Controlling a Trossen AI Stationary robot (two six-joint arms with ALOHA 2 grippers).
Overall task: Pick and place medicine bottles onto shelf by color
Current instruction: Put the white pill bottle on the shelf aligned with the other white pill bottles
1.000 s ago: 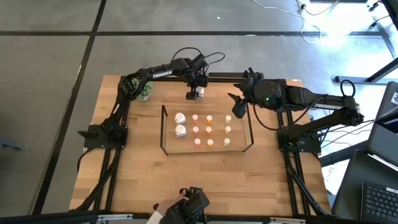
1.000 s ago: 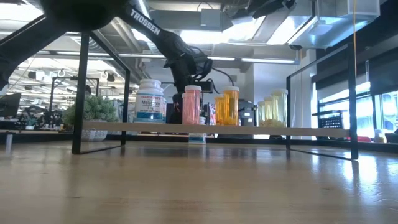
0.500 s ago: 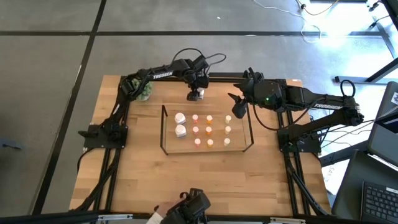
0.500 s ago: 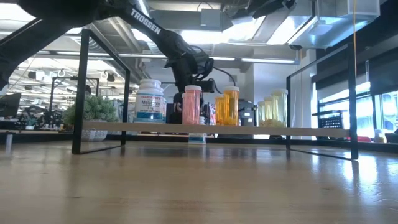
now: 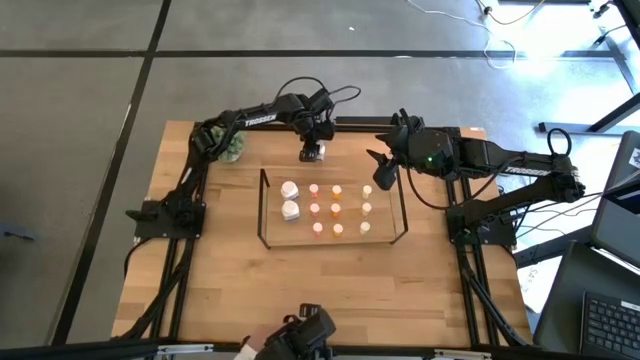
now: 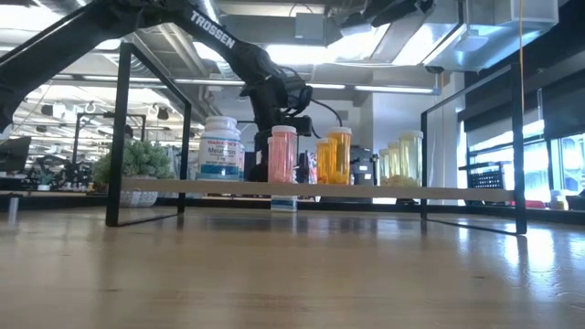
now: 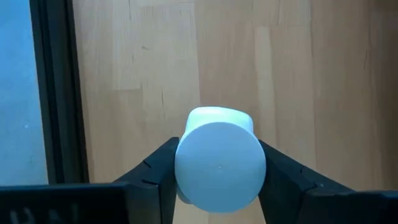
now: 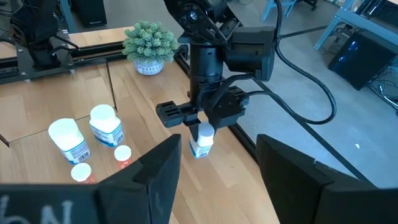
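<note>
- High view: left gripper [image 5: 314, 152] hangs over a white medicine bottle [image 5: 315, 153] standing on the table behind the shelf [image 5: 263, 205]; right gripper [image 5: 381, 170] waits spread wide by the shelf's far right corner.
- Low view: bottle [image 6: 283, 202] stands upright beneath the left gripper, beyond the shelved bottles.
- Left wrist view: fingers [image 7: 155, 168] flank the white cap [image 7: 220, 165], touching or nearly; bottle's long axis vertical, directly below.
- Right wrist view: left gripper [image 8: 203, 118] straddles the bottle [image 8: 201, 140].

A green round plant [image 5: 233, 147] in a pale patterned pot is sitting at the far left corner of the wooden table [image 5: 230, 280]. A laptop [image 5: 612, 325] is lying open beyond the table's right edge.
</note>
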